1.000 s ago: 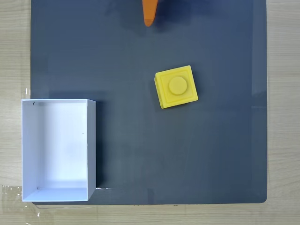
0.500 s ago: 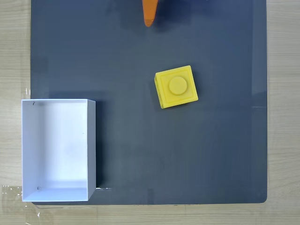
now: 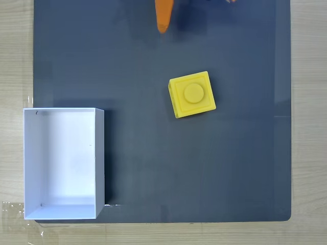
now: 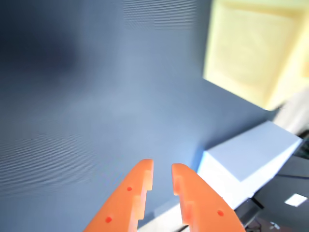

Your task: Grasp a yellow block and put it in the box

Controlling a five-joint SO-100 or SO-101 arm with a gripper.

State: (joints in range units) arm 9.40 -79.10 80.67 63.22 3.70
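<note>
Dark grey mat (image 3: 153,168) covers most of the wooden table (image 3: 15,51) in the fixed view, with the white box (image 3: 100,158) open-topped at its lower left edge. Yellow block (image 3: 192,94) sits stud-up near mat centre, well apart from the box, touching nothing. Orange gripper (image 4: 161,170) holds nothing, its 2 fingers (image 4: 130,198) slightly parted with a narrow gap; its tip (image 3: 163,18) pokes in at the fixed view's top edge, well apart from the block.
</note>
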